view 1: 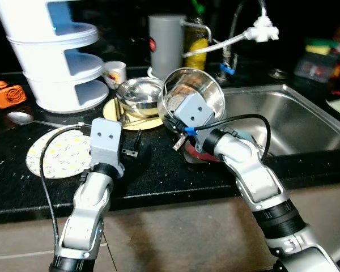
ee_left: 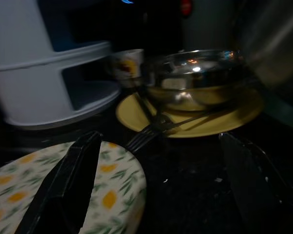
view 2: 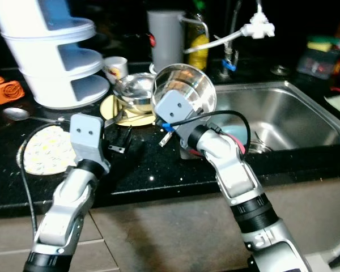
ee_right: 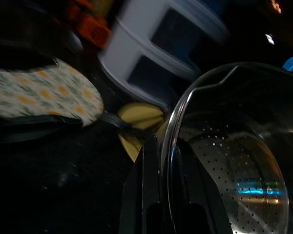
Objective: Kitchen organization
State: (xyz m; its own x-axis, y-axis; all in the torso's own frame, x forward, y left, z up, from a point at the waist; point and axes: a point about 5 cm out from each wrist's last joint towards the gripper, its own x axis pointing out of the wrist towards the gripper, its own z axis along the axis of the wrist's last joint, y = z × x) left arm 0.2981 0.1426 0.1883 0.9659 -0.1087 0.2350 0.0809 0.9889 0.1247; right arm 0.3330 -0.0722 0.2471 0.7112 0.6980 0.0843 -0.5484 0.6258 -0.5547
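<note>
right tool (ee_right: 161, 195) pinching colander (view 1: 195, 96) rim, tilted, apparently lifted | left tool (ee_left: 161, 185) spread over counter (view 1: 158, 170)

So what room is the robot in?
Most likely a kitchen. There is a steel sink with a tap set in a dark counter, dishes such as a yellow plate nearby, and the right gripper holds a perforated steel colander.
</note>
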